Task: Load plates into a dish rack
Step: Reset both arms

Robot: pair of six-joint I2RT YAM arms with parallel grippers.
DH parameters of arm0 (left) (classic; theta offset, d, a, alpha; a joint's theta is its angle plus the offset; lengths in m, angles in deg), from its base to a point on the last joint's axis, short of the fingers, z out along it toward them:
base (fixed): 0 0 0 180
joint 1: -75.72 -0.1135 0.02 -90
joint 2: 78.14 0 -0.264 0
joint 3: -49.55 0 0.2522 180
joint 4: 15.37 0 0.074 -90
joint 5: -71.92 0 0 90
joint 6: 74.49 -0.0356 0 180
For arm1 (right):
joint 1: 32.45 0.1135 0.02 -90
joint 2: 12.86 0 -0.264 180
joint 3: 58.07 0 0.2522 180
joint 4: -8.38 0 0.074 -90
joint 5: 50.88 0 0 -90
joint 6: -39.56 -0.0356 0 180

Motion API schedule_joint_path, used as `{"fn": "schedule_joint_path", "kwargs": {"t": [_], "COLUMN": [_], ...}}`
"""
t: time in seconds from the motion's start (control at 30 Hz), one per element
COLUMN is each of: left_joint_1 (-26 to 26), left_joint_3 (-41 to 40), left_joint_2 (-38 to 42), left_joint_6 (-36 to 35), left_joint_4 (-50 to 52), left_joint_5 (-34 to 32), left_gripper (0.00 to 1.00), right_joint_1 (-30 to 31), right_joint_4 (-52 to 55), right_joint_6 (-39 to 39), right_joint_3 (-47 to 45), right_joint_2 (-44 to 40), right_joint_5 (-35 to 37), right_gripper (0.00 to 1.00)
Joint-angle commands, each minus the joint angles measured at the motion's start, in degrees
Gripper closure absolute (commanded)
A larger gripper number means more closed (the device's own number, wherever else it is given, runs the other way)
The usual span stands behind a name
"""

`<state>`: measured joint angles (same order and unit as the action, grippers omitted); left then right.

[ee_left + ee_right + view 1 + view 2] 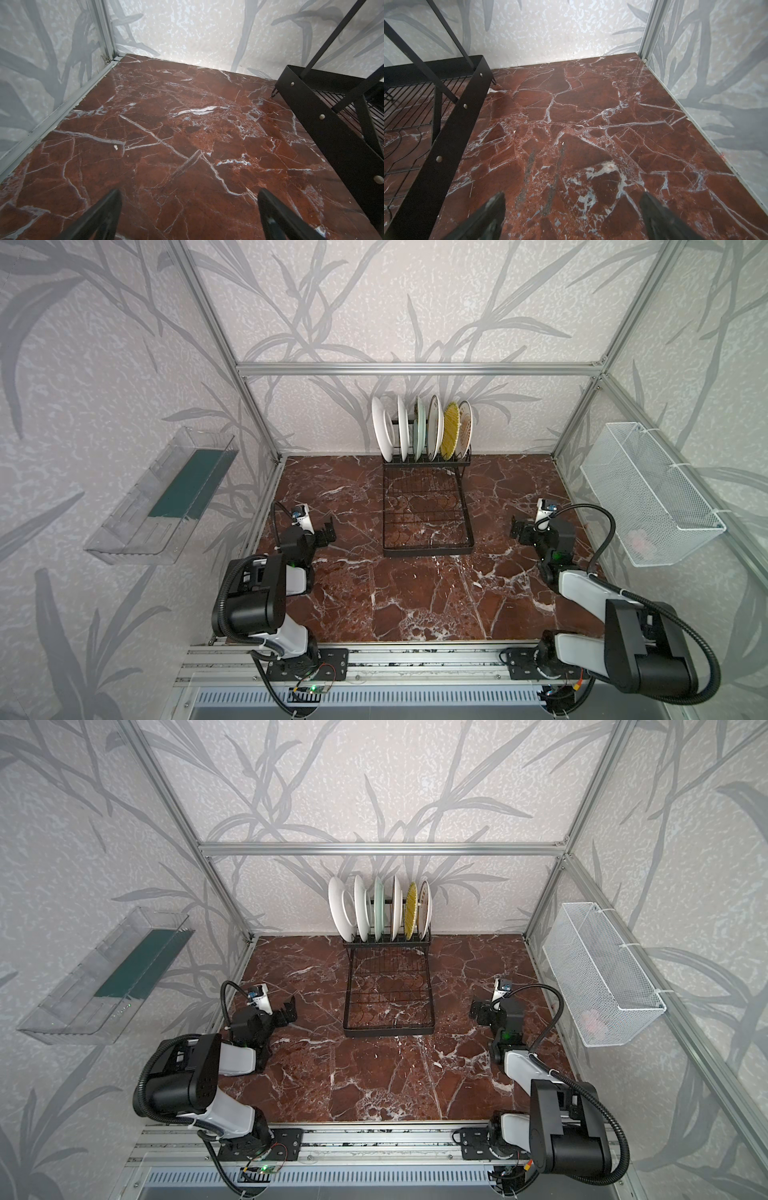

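1. Spreading under everything, the red marble worktop (pixel 415 605) is bare around both hands; no plate lies on it.
2. Between the two hands stands the dish rack (pixel 428 549), its flat grid base just inward of each hand and its upright slots at the far end, well beyond both.
3. Six plates (pixel 434 429) stand on edge in those slots, close together. The one at the left hand's end leans outward. Loading looks complete.
4. The left hand (pixel 329 530) is spread wide and holds nothing, hovering low beside the rack's base.
5. The right hand (pixel 515 529) is likewise wide and empty, on the opposite side of the base.
6. A small white speck (pixel 115 147) lies on the worktop ahead of the left hand.
7. Risks, as I judge them: a hand swinging inward could clip the rack's base rail and jolt it, so the leaning plate tips out. Reaching for the slots again could knock neighbouring plates together, since the gaps are tight.
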<state>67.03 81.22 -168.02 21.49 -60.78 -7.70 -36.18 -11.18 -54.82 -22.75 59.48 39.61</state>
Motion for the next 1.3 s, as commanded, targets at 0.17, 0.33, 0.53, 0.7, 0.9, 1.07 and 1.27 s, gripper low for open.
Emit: {"fn": "schedule_joint_path", "kwargs": {"t": [0.17,0.33,0.53,0.7,0.9,1.07,1.27], "left_joint_1": [0.3,0.4,0.7,0.8,0.9,0.9,0.9], "left_joint_3": [0.8,1.1,1.3,1.4,1.5,1.4,1.5], "left_joint_2": [-0.1,-0.2,-0.1,-0.1,-0.1,-0.1,-0.1], "left_joint_6": [-1.1,-1.3,-1.4,-1.5,-1.6,-1.6,-1.6], "left_joint_4": [-1.2,-0.6,-0.1,0.1,0.3,0.3,0.3], "left_joint_5": [-1.0,-1.1,-1.5,-1.7,-1.9,-1.9,-1.9], "left_gripper": [0.01,0.01,0.01,0.01,0.01,0.01,0.01], "right_joint_1": [-0.1,0.1,0.2,0.6,3.3,5.7,6.9], "right_joint_4": [-13.4,-22.2,-23.5,-26.1,-28.9,-17.3,-22.7], "right_joint_6": [-0.4,-1.8,-1.5,0.7,4.8,7.1,7.5], "right_joint_3": [-2.3,-3.3,-4.6,-4.6,-4.7,0.9,-0.1], "right_joint_2": [6.5,11.7,11.1,12.6,16.5,16.1,18.4], "right_joint_5": [-1.0,-3.5,-3.8,-9.0,-10.7,-7.2,-4.9], "right_gripper": [0.01,0.01,0.01,0.01,0.01,0.01,0.01]}}
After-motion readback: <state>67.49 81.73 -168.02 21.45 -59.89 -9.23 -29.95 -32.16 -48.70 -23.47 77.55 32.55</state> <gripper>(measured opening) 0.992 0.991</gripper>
